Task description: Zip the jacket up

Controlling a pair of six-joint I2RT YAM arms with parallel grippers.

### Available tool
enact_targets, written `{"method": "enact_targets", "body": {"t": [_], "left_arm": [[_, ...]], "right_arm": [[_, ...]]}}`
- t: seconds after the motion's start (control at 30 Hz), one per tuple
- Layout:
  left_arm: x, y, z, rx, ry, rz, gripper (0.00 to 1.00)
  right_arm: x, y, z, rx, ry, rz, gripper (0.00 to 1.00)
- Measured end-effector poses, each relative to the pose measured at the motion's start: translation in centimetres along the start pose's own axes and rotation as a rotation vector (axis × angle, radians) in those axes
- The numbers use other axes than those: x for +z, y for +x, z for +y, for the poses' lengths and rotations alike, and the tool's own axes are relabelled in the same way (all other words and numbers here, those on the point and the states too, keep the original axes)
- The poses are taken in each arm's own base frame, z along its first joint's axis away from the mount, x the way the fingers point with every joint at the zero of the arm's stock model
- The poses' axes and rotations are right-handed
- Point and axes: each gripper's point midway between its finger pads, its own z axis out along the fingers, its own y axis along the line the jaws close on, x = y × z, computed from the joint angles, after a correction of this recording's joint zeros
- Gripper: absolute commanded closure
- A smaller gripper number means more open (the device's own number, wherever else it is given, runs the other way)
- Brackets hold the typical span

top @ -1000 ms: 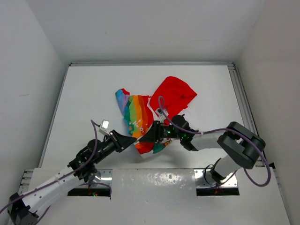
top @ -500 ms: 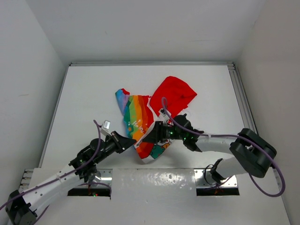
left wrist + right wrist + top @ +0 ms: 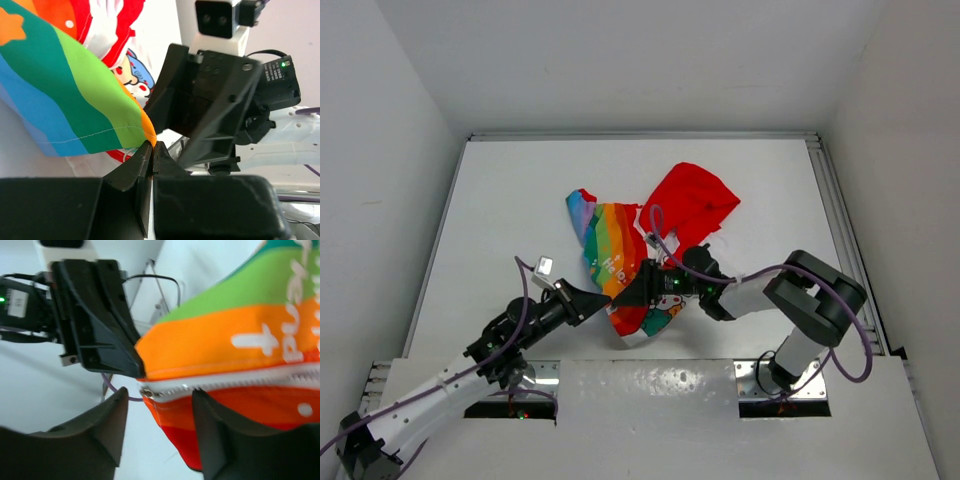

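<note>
The jacket (image 3: pixel 612 252) lies mid-table, rainbow panel to the left and red hood (image 3: pixel 695 200) to the right. My left gripper (image 3: pixel 605 300) is shut on the jacket's orange bottom corner (image 3: pixel 145 131), the fabric pinched between its fingertips (image 3: pixel 152 146). My right gripper (image 3: pixel 638 292) faces it from the other side and stands open. The white zipper (image 3: pixel 225 382) and its metal slider (image 3: pixel 146 392) lie between the right fingers (image 3: pixel 102 432), touching neither. The cartoon print (image 3: pixel 131 70) shows beyond the hem.
The two grippers sit almost nose to nose over the jacket's lower edge, near the table's front. The left gripper's black body (image 3: pixel 95 315) fills the right wrist view's upper left. A raised rail (image 3: pixel 830 200) runs along the table's right side.
My left gripper has shut on the jacket's bottom corner. The right arm's elbow swung out and back while its gripper stayed at the zipper's lower end.
</note>
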Motion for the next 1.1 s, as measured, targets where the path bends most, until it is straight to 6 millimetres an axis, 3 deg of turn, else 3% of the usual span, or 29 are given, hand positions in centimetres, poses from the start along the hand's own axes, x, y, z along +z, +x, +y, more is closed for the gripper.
{"method": "enact_targets", "body": {"t": [0.2, 0.4, 0.5, 0.87, 1.1], "left_arm": [[-0.1, 0.1, -0.5, -0.009, 0.022, 0.007, 1.00], [-0.3, 0.5, 0.0, -0.015, 0.001, 0.023, 1.00], [-0.4, 0.6, 0.3, -0.018, -0.008, 0.028, 1.00], [-0.5, 0.0, -1.2, -0.048, 0.047, 0.005, 1.00], [-0.3, -0.2, -1.8, -0.065, 0.069, 0.002, 1.00]], "right_arm": [[0.8, -1.3, 2.0, 0.038, -0.098, -0.034, 0.42], [1.5, 0.7, -0.9, 0.283, -0.053, 0.033, 0.26], [1.6, 1.2, -1.2, 0.352, -0.046, 0.058, 0.20], [1.3, 0.4, 1.6, 0.398, -0.107, 0.078, 0.22], [1.8, 0.5, 3.0, 0.443, -0.131, 0.102, 0.17]]}}
